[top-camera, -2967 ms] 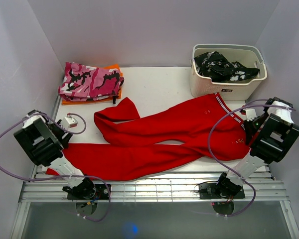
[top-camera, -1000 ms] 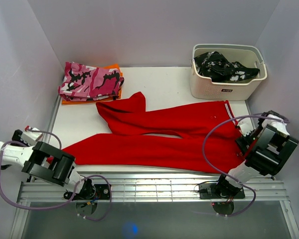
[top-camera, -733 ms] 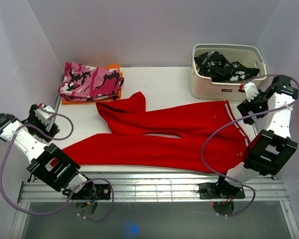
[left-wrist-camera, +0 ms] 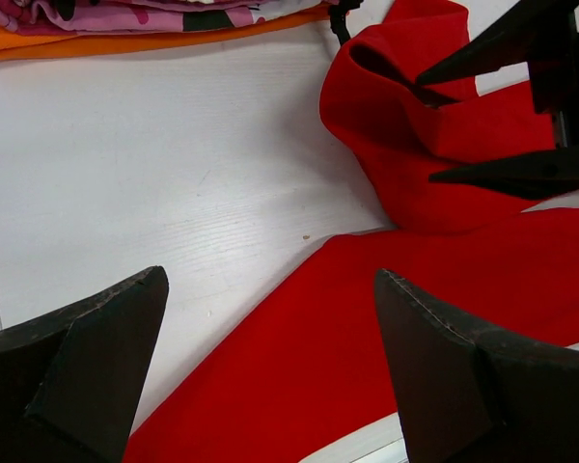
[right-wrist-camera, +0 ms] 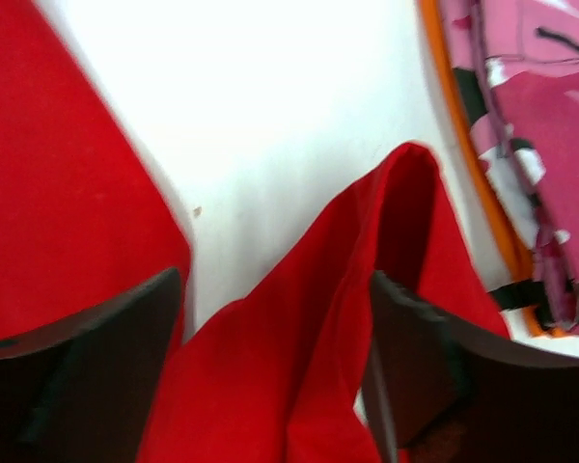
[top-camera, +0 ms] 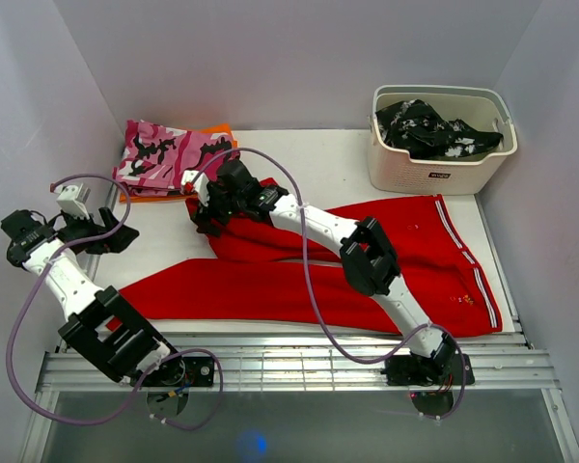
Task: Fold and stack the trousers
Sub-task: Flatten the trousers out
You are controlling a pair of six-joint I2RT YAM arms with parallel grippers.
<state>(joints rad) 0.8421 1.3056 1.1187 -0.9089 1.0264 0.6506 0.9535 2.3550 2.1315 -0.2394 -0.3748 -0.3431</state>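
Right now the trousers (top-camera: pixel 367 280) lie spread on the counter (top-camera: pixel 309 159) with their long axis running left to right: the waist with its white stripes is at the right, below the basket (top-camera: pixel 439 174), and both legs point left. The far leg ends in a rumpled, doubled-over cuff (right-wrist-camera: pixel 405 193) just beside the pile topped by the camouflage garment (top-camera: pixel 169 154). The near leg lies flatter, along the front edge. The right gripper (top-camera: pixel 205 220) reaches clear across the counter to that rumpled cuff, and its wrist view shows the fingers spread, one on each side of the raised red fold, pinching nothing yet. The left gripper (left-wrist-camera: pixel 270 275) is spread wide too and holds nothing; it hangs over bare counter at the left, with the near leg's edge just below it and the far cuff ahead and to its right. So the cuff lies directly between the right gripper's fingers, while the left arm is the nearer one to the near leg's end. The step looks like taking hold of the leg ends to straighten them or carry them toward the waist; a clean close on the whole fold, not one layer, seems to be the thing to get right
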